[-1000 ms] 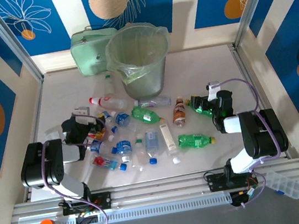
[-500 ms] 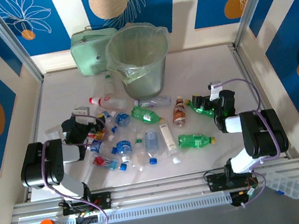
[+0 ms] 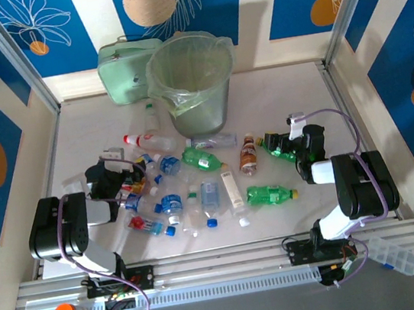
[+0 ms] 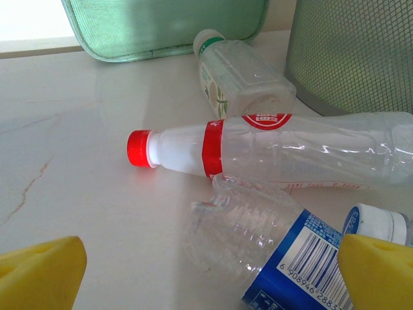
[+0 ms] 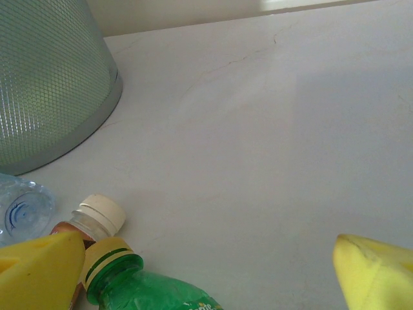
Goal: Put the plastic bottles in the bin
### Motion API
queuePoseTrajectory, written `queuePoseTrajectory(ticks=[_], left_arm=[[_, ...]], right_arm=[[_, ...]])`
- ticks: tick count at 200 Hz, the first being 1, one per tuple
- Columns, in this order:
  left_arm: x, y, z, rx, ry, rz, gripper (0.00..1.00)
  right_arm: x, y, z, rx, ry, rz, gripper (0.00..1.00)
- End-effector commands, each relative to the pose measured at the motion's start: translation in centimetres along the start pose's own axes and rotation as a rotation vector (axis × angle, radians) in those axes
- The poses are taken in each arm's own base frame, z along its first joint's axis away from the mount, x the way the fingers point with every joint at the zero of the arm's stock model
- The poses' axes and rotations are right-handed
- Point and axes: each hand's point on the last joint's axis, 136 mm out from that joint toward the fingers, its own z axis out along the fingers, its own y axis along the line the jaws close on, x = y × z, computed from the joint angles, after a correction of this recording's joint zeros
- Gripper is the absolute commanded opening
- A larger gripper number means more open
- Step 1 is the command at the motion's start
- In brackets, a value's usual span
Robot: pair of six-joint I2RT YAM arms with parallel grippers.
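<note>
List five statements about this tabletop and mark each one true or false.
1. The bin stands upright at the far side of the table. True.
2. The right fingers are shut on a green bottle. False: they stand open, and the bottle lies loose on the table near one of them.
3. A red-capped bottle lies on its side ahead of the left fingers. True.
4. The pale green case sits to the right of the bin. False: it sits to the bin's left.
5. The left fingers stand open. True.
</note>
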Motion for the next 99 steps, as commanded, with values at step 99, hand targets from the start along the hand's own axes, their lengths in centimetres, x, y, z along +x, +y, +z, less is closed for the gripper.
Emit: queuePoseTrajectory(ticks=[99], left_arm=[[-11.3,1.4,-5.1,-0.193,-0.224,0.035,0.99]], right_arm=[[-11.0,9.2,-6.4,-0.134,-0.142,-0.197,0.99]])
